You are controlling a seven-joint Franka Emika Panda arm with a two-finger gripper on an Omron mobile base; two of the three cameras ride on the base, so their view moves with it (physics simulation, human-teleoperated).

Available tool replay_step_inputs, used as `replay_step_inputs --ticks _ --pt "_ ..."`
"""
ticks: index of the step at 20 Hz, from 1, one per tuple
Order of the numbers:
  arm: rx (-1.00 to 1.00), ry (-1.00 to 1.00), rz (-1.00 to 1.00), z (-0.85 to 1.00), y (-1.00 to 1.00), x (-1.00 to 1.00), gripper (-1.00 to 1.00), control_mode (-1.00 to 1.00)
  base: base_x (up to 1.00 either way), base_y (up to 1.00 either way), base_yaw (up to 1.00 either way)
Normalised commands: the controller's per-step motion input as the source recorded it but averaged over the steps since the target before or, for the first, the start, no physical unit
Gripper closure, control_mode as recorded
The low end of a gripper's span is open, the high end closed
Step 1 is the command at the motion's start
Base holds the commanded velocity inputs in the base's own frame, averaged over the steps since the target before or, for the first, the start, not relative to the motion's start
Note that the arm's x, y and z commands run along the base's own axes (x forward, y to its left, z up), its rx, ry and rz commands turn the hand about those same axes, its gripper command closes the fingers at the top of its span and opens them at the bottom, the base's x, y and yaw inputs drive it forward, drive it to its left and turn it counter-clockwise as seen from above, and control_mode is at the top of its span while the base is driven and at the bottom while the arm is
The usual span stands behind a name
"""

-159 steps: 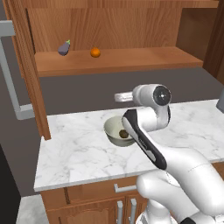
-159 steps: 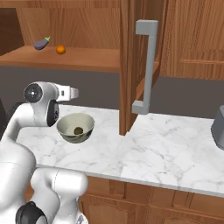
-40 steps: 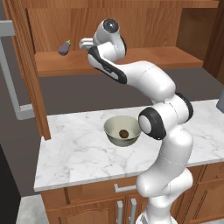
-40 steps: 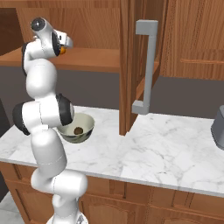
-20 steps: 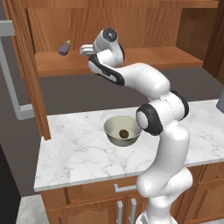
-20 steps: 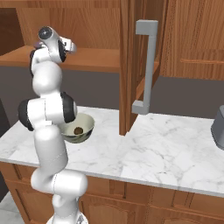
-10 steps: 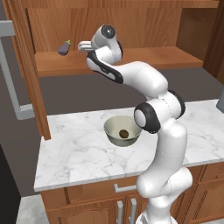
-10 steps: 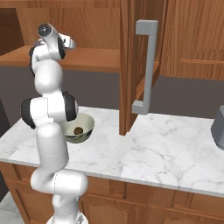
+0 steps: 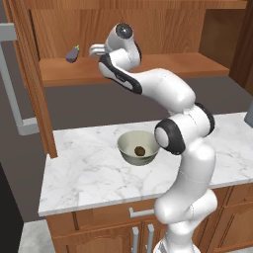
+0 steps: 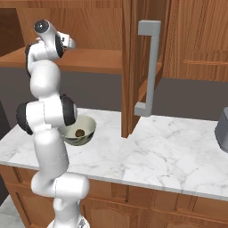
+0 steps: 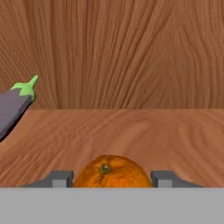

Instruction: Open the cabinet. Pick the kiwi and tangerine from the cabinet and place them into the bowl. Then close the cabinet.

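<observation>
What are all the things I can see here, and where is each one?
cabinet: one, reddish-brown wood, on the wall above the counter, both doors open
cabinet handles: two, grey, long bars on the open doors
tangerine: one, bright orange, on the cabinet shelf, between the gripper's fingertips
eggplant: one, purple with a green stem, on the shelf beside the gripper
bowl: one, grey-beige, on the counter
kiwi: one, dark brown, inside the bowl
counter: one, white marble, over wooden lower cabinets
lower cabinets: reddish-brown, short grey handles
grey object: one, at the counter's right edge, cut off
arm: one, white, reaching up to the shelf
gripper: one, closed around the tangerine
</observation>
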Motion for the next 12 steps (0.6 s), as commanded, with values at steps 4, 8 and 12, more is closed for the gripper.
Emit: replay_step_inputs --ticks 4,8,12 --pt "0.09 -0.13 0.00 0.00 -0.54 -1.00 1.00 -1.00 0.00 0.00 0.00" --pt "0.14 -0.17 0.00 0.06 -0.69 -1.00 1.00 -1.00 0.00 0.00 0.00" --pt "0.17 -0.17 0.00 0.24 -0.75 -1.00 1.00 -1.00 0.00 0.00 0.00"
